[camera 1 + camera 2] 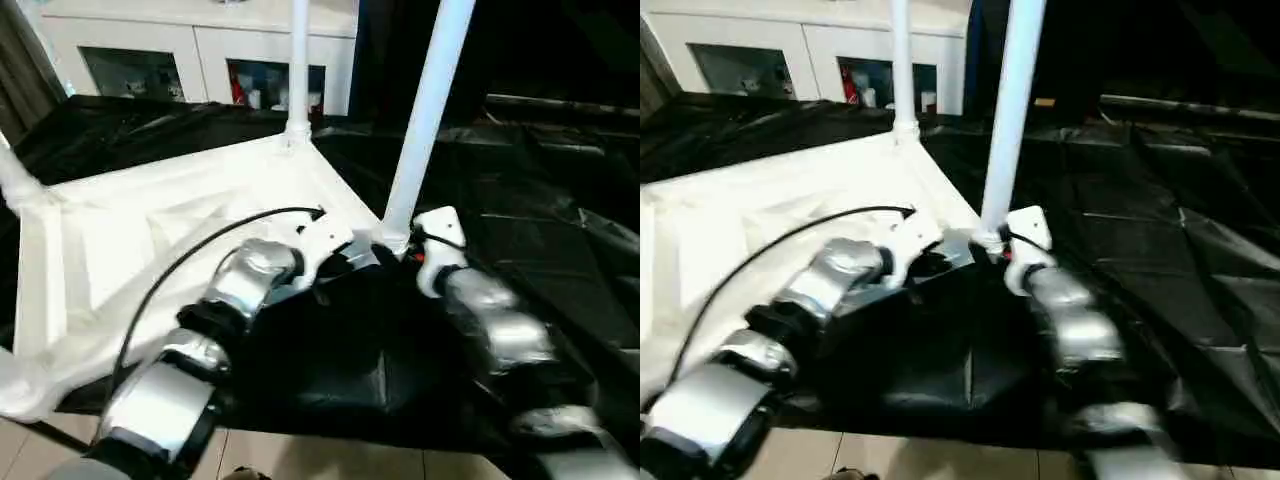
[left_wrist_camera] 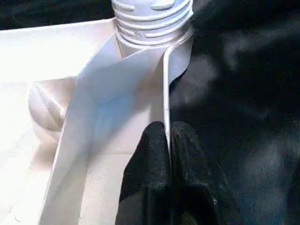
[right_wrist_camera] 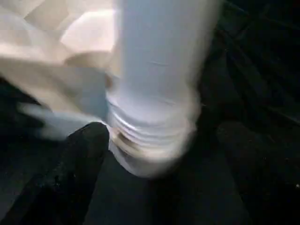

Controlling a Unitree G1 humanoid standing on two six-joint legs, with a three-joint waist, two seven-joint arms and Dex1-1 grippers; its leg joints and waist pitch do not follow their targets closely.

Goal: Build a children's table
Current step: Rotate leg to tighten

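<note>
Pinching tabletop [image 2: 93,108] rim – left gripper [image 2: 168,140] clenched on thin edge beside corner socket. Right gripper [image 3: 159,154] spread wide, fingers straddling near leg [image 1: 425,120] base – not gripping.

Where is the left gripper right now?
In the left wrist view, the left gripper pinches the tabletop's thin rim, just short of the corner socket holding the near leg.
</note>
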